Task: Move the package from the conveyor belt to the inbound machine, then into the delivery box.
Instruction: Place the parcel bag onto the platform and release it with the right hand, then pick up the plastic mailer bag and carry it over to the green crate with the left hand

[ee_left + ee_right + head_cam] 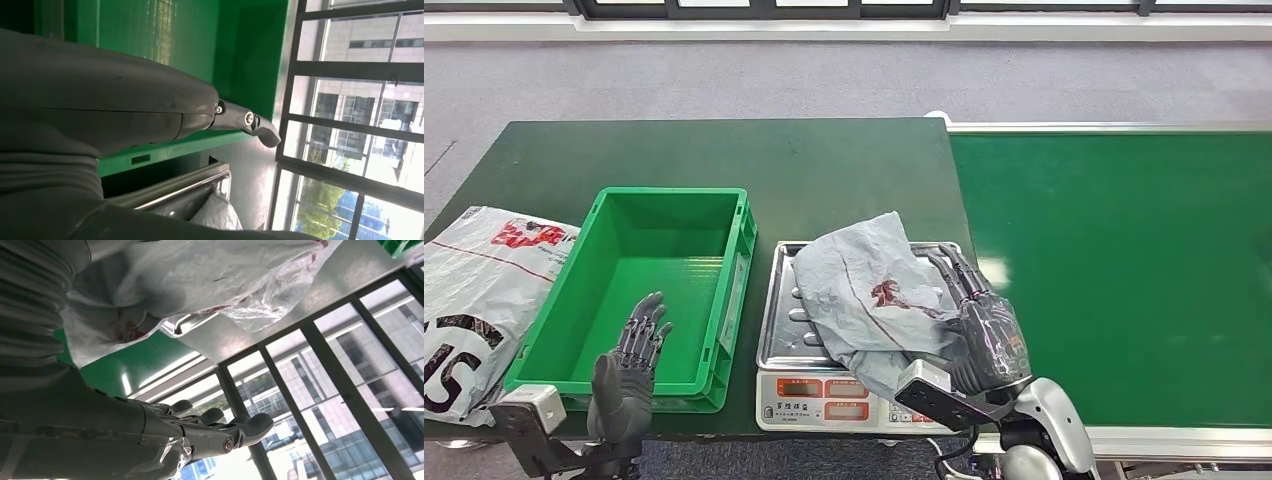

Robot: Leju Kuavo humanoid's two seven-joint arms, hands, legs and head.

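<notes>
A crumpled grey package (pixel 869 295) with a red print lies on the steel tray of the inbound machine (pixel 781 335), a scale with an orange display panel. My right hand (pixel 984 330) lies at the package's right edge with its fingers stretched out and holds nothing; the right wrist view has the package (pixel 200 275) beside that hand (pixel 165 435). The green delivery box (pixel 739 270) stands left of the scale. My left hand (pixel 629 375) hovers open over the box's near rim, and the left wrist view sees the hand (pixel 100 115) above the box's floor (pixel 250 60).
The green conveyor belt (pixel 1114 270) runs along the right side, with nothing on it. A large white bag (pixel 474 290) with red and black print lies on the dark green table left of the box. Grey floor and windows lie beyond.
</notes>
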